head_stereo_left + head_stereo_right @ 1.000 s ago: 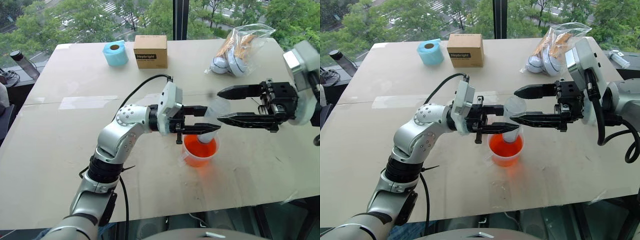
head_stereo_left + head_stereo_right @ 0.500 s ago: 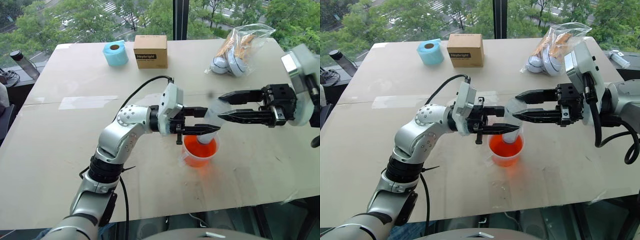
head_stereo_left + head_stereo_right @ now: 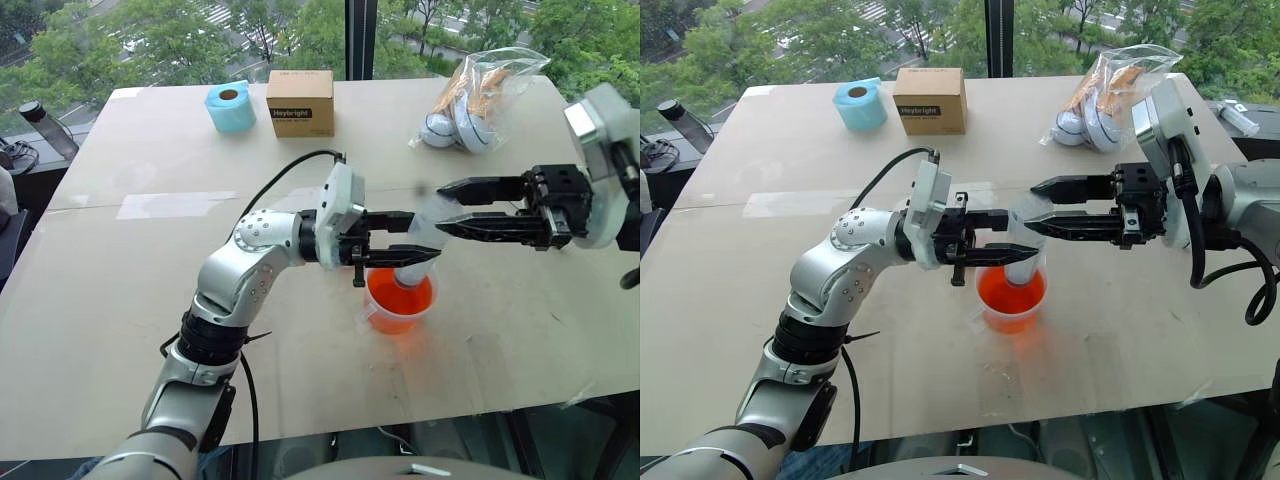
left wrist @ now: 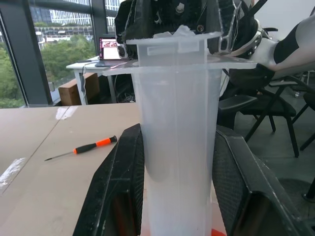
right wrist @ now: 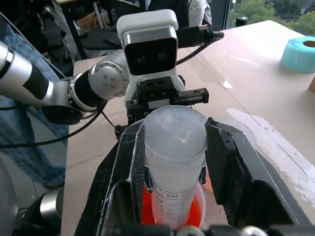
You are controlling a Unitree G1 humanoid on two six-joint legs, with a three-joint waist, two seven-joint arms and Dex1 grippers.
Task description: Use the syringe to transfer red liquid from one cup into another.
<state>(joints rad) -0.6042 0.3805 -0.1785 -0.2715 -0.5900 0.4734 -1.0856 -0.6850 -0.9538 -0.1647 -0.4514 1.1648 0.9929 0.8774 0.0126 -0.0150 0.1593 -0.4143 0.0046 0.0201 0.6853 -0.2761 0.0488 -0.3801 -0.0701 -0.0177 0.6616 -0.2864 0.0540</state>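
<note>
Right wrist view is showing the right gripper [image 5: 173, 147] closing its fingers around the plunger top of the syringe [image 5: 174, 162], which the left gripper [image 3: 400, 240] is clamping upright in the cup [image 3: 400, 300] of red liquid [image 3: 398, 296], suggesting drawing is only beginning.

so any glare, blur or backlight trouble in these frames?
Head views: even daylight, sharp; the syringe is see-through and hard to outline over the cup of red liquid. Left wrist view: bright windows behind, syringe barrel hazy, left gripper dark at its sides. Right wrist view: right gripper close, its near edges soft, the background reasonably sharp.
</note>
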